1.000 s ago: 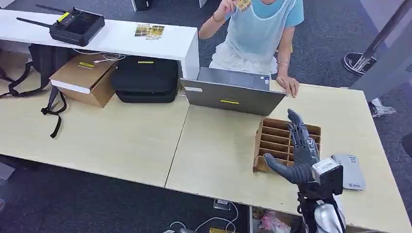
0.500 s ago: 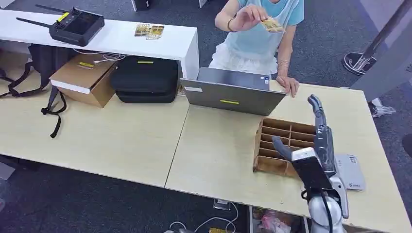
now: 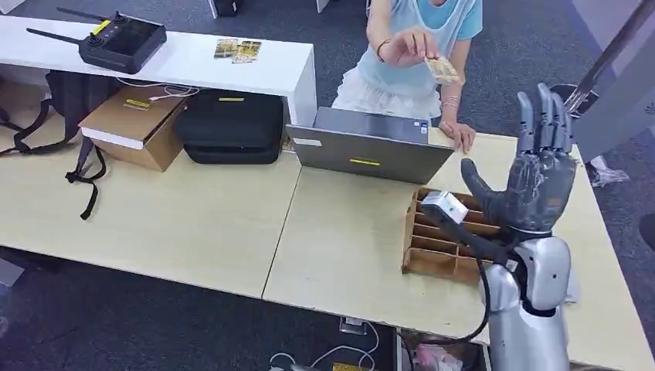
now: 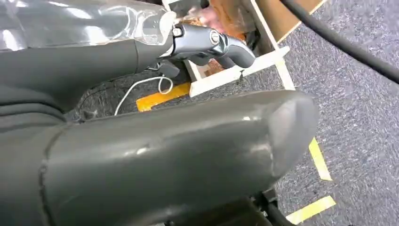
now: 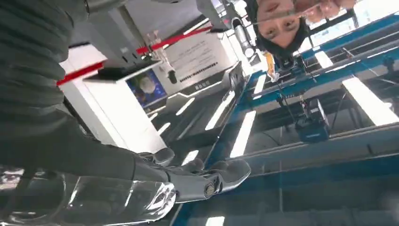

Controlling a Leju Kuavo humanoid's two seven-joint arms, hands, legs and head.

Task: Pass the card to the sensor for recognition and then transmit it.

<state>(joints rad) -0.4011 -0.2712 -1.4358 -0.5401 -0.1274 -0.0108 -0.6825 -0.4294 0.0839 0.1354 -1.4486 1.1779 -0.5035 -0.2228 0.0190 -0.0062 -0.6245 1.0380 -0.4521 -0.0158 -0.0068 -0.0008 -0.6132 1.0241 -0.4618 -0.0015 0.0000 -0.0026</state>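
The right hand [image 3: 541,182] is being lifted above the wooden slotted tray [image 3: 432,232], palm raised and fingers spread upright with nothing held in them; half a second ago it was lying low over the tray, edge-on. Beside the tray, the grey sensor [image 3: 573,286] is being largely hidden by the silver forearm. Behind the tray, past the laptop [image 3: 367,151], the card [image 3: 443,69] is being held out by a person's hand [image 3: 409,46] (lower and nearer the tray than a second ago). A handover is being set up, it is judged: the card is not yet being touched by the robot, so scanning is being left for later. The left hand [image 4: 155,155] is spread
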